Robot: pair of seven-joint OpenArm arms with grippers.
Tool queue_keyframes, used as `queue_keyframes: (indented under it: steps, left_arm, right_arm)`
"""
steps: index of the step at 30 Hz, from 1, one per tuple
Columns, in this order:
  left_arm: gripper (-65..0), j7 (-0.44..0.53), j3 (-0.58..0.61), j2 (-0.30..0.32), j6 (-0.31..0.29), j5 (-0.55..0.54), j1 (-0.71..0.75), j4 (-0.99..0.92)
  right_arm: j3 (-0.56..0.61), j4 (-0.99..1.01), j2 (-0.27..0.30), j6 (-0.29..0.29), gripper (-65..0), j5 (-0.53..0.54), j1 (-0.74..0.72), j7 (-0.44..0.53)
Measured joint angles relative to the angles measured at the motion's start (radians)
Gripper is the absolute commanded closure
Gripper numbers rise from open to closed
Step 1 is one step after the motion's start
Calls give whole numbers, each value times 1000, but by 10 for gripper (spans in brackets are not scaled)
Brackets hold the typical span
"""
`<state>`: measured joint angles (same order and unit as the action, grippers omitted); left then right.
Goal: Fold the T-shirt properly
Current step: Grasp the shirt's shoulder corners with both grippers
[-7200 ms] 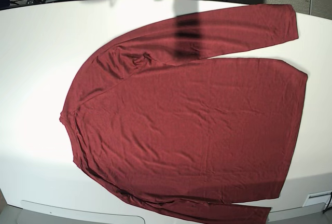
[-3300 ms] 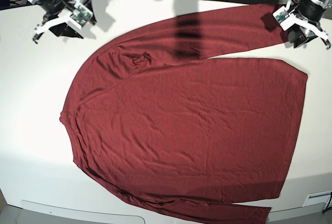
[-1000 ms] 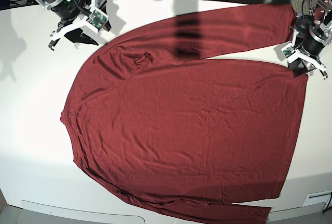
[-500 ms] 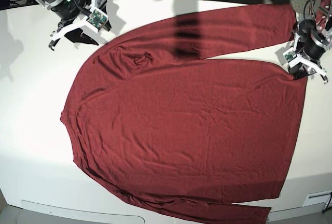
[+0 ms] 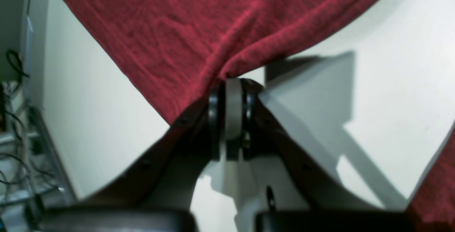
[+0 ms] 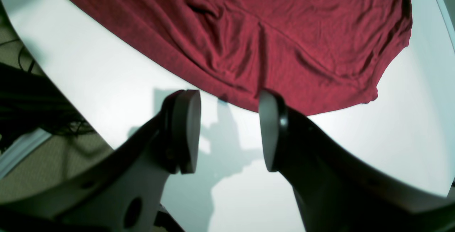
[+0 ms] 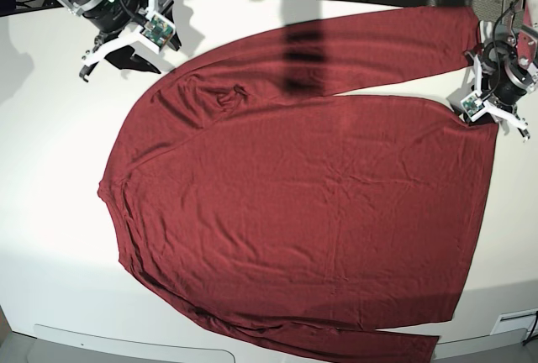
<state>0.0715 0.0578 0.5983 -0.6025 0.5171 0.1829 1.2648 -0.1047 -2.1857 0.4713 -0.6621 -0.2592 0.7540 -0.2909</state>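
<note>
The left gripper [image 5: 233, 82] has its jaws clenched on a corner of the T-shirt [image 7: 303, 212], the dark red fabric bunching into a ridge right where the two pads meet; in the base view that gripper [image 7: 481, 115] sits at the shirt's hem corner, just below the end of the upper sleeve. The right gripper [image 6: 227, 129] hangs with its jaws released and nothing between them, poised over bare white tabletop [image 6: 117, 82] just beside the shirt's edge, where the cloth is puckered with folds. From the base view that gripper [image 7: 126, 56] is at the far corner of the tabletop [image 7: 50, 153], near the shoulder of the shirt but apart from it. The shirt itself lies spread flat across most of the surface, neckline toward one side and hem toward the other, one long sleeve stretched along the far edge and the other running along the near edge. A dark shadow band crosses the upper sleeve.
</note>
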Motion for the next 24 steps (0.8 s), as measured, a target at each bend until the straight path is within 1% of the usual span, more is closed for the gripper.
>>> queue_keyframes:
  steps: [2, 3, 5, 7, 9, 12, 14, 16, 17, 22, 24]
  left_arm:
    - [0, -3, 0, 0, 0, -35, 2, -1]
    - [0, -3, 0, 0, -1, -63, 3, -2]
    - [0, -1, 0, 0, -8, -103, 6, -3]
    - [0, 0, 0, 0, -15, -115, 6, -3]
    - [0, 0, 0, 0, -15, -124, 6, -3]
    - [0, 4, 0, 0, -15, -126, 8, -3]
    - [0, 4, 0, 0, -16, -126, 8, -3]
    - [0, 5, 0, -1, -16, -127, 8, -3]
    - [0, 5, 0, -1, -20, -127, 8, -3]
    - [0, 8, 0, 0, -23, -128, 8, -3]
    - [0, 8, 0, 0, -23, -128, 8, -3]
  right_arm:
    - [0, 0, 13, 0, -269, 0, 0, 4]
    - [0, 0, 27, -1, -269, -11, 1, 3]
    - [0, 0, 64, 0, -269, -87, 0, 3]
    - [0, 0, 104, 0, -269, -106, 0, 3]
    - [0, 16, 123, 0, -269, -105, 0, 9]
    - [0, 88, 136, -2, -270, -110, -5, 68]
    - [3, 154, 135, -9, -270, -158, -36, 114]
    - [16, 206, 135, -5, -270, -194, -82, 116]
    - [29, 223, 136, -1, -270, -192, -106, 117]
    - [159, 295, 135, -1, -270, -192, -191, 120]
    - [226, 336, 135, -8, -270, -246, -223, 117]
